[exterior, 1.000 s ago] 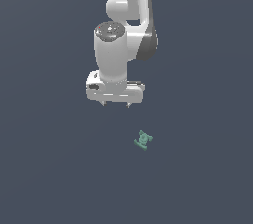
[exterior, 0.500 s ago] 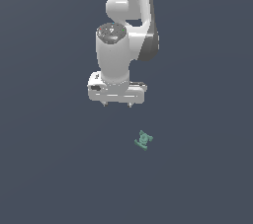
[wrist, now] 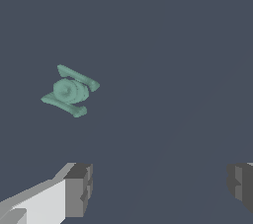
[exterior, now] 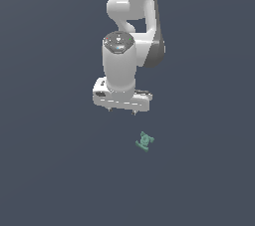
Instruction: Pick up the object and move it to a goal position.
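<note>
- Overhead, the white arm (exterior: 133,31) reaches down in the exterior view, its rounded wrist section pointing toward the flat dark grey-blue counter (exterior: 55,170).
- At the arm's lower end sits the hand (exterior: 122,112), a wide white block with two short finger stubs showing under its lower edge.
- The fingers (wrist: 79,188) are spread wide: the wrist view shows one grey pad at each side of the picture with a broad stretch of bare counter (wrist: 163,45) between them, and nothing is held.
- The object (exterior: 144,141) is a small teal-green piece lying on the counter, below the hand in the exterior view and a little toward the exterior view's right.
- In the wrist view the object (wrist: 70,91) shows a rounded, ringed middle with two flat bars running along opposite sides of it, the whole piece lying at a slant.
- The object is apart from both fingers; it does not lie in the gap between the pads but off to one side, nearer the finger with the white body behind it.
- Whether the hand is close above the counter or well clear of it cannot be told from these views.
- No marker for a goal position can be made out in either view.
</note>
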